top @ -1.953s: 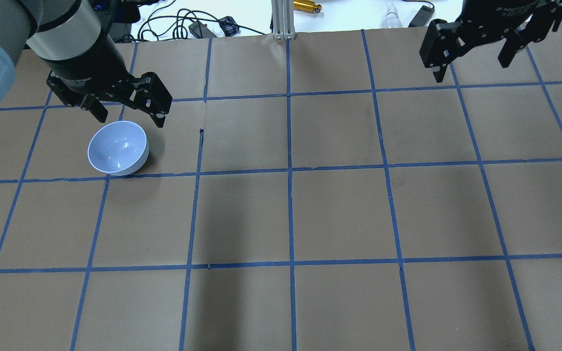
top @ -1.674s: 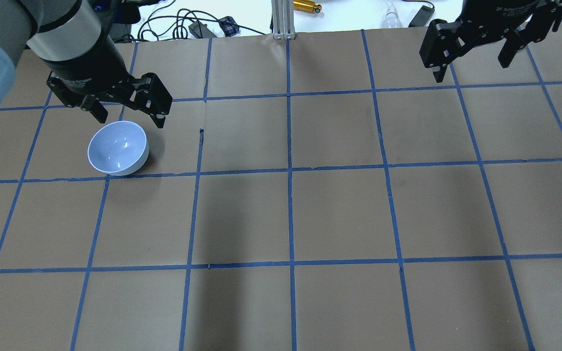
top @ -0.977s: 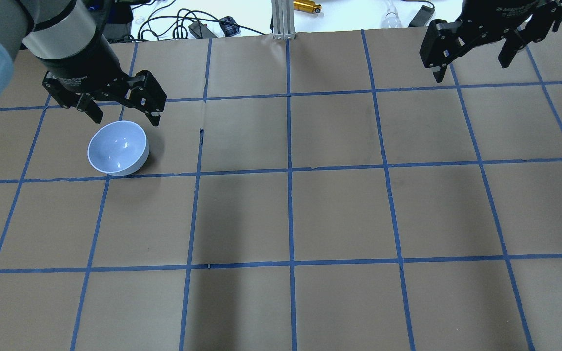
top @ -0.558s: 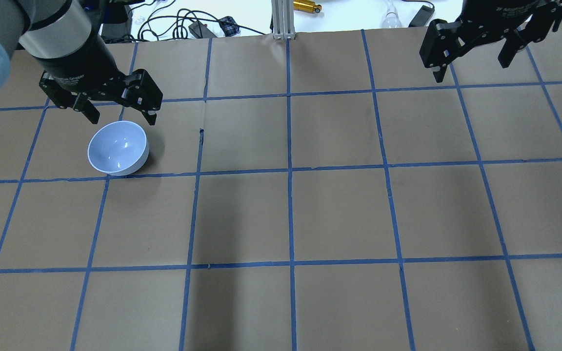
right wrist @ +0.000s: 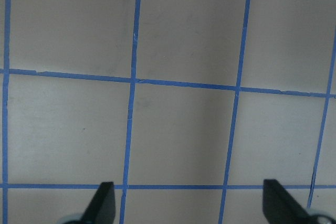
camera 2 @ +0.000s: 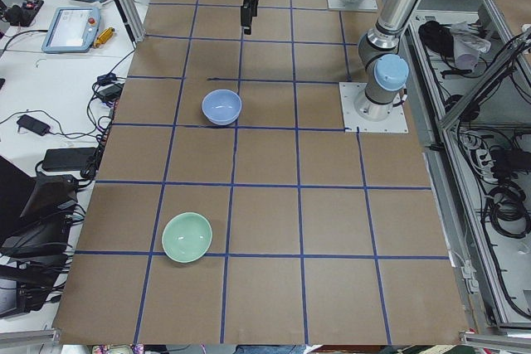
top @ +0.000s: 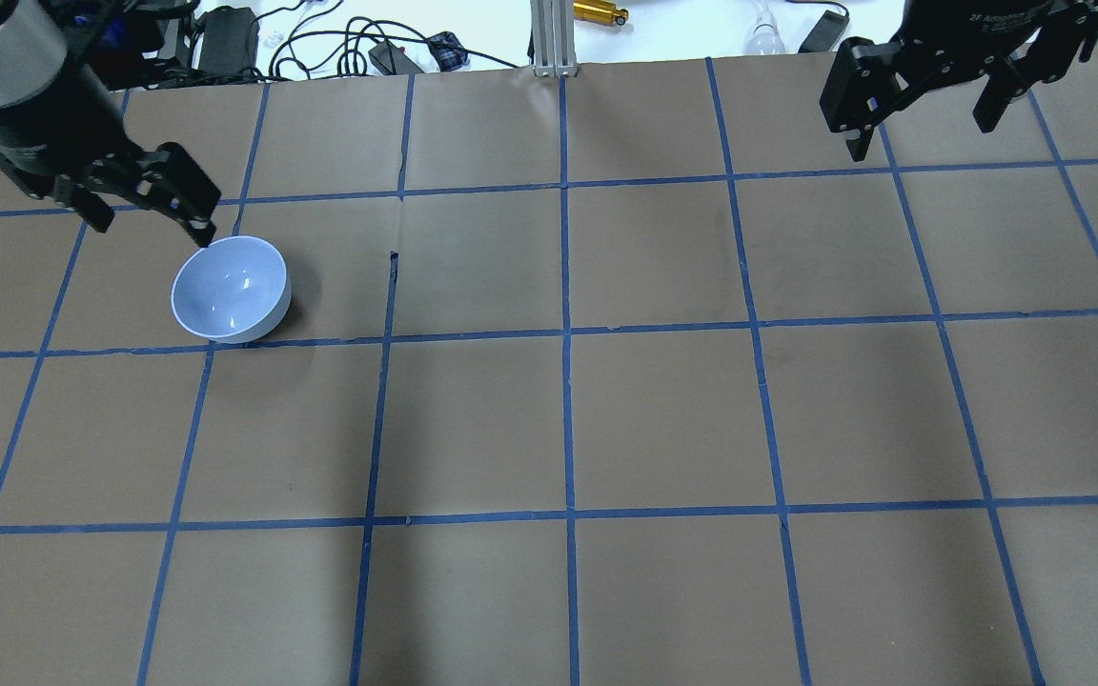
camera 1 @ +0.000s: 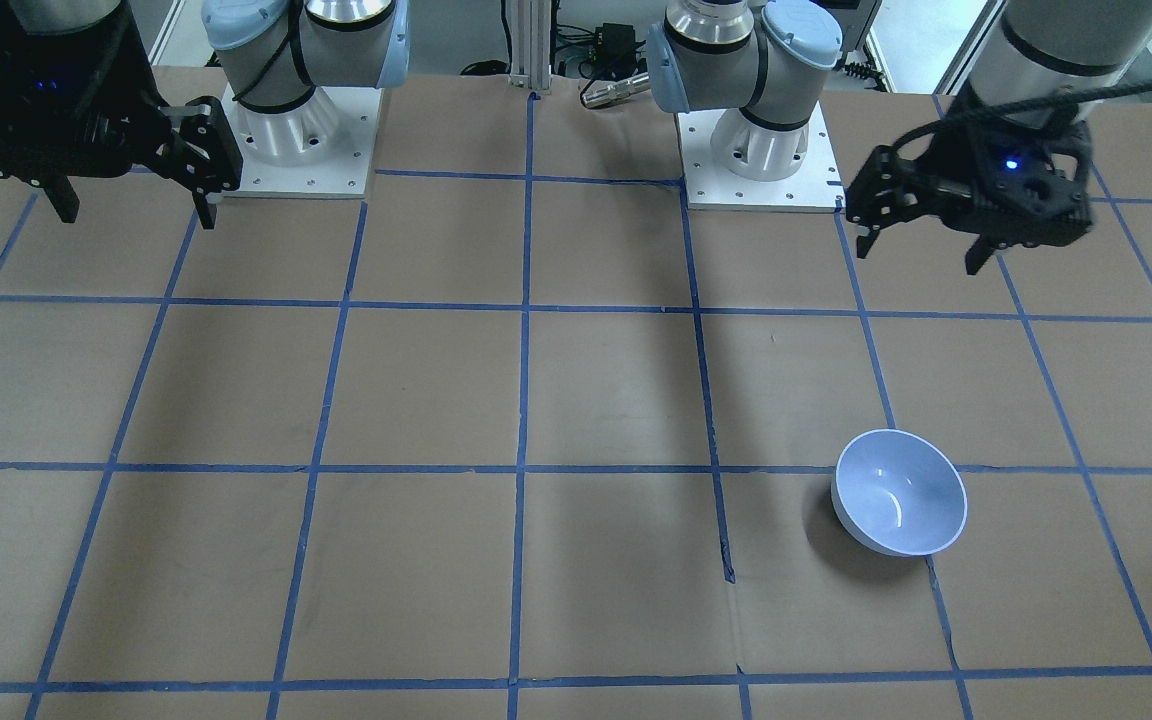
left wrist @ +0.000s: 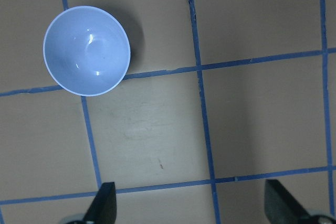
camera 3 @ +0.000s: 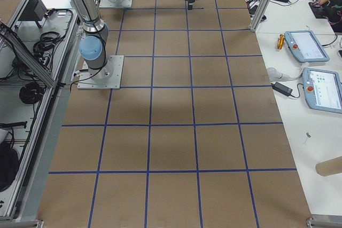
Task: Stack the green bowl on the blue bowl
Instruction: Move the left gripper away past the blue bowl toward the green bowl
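Plainly both jaws hang spread, empty: the round glossy mint-green bowl (camera 2: 187, 236), lower left, awaits lifting onto the round pale-blue bowl (camera 2: 221, 107).

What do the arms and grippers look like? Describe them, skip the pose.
The left arm and right arm are silver-grey tubes with pale blue joint caps. The left gripper and right gripper are black, two-fingered, each with a small blue light.

Periwinkle blue bowl (top: 231, 291), mint green bowl (camera 2: 187, 236), brown table (top: 663, 419) gridded in blue.
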Tool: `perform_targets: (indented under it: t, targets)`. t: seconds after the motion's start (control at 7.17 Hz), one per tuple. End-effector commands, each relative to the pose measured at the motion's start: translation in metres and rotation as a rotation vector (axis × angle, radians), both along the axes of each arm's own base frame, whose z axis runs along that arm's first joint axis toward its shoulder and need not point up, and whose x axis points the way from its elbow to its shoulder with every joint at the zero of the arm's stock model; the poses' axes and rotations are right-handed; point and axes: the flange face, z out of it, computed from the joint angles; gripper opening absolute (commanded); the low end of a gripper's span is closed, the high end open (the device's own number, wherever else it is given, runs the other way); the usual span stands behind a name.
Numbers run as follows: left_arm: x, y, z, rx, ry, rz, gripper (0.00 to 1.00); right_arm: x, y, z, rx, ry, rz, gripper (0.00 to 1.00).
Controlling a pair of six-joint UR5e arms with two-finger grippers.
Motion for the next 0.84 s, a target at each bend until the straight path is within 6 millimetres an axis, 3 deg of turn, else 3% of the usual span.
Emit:
perform_targets:
  t: [0.0, 0.14, 0.28, 0.7]
  targets:
    - [0.1, 0.002, -0.013, 0.038, 0.021, -0.112, 0.99, 0.0, 0.0, 0.0, 0.0, 0.0, 0.0, 1.0]
    - [0.135, -0.001, -0.02, 0.047, 0.027, -0.173, 0.99, 0.0, 0.0, 0.0, 0.0, 0.0, 0.0, 1.0]
    - [0.185, -0.003, -0.037, 0.058, 0.042, -0.224, 0.98, 0.0, 0.0, 0.0, 0.0, 0.0, 0.0, 1.0]
    - [0.323, -0.017, -0.109, 0.047, 0.038, -0.441, 0.97, 0.0, 0.0, 0.0, 0.0, 0.0, 0.0, 1.0]
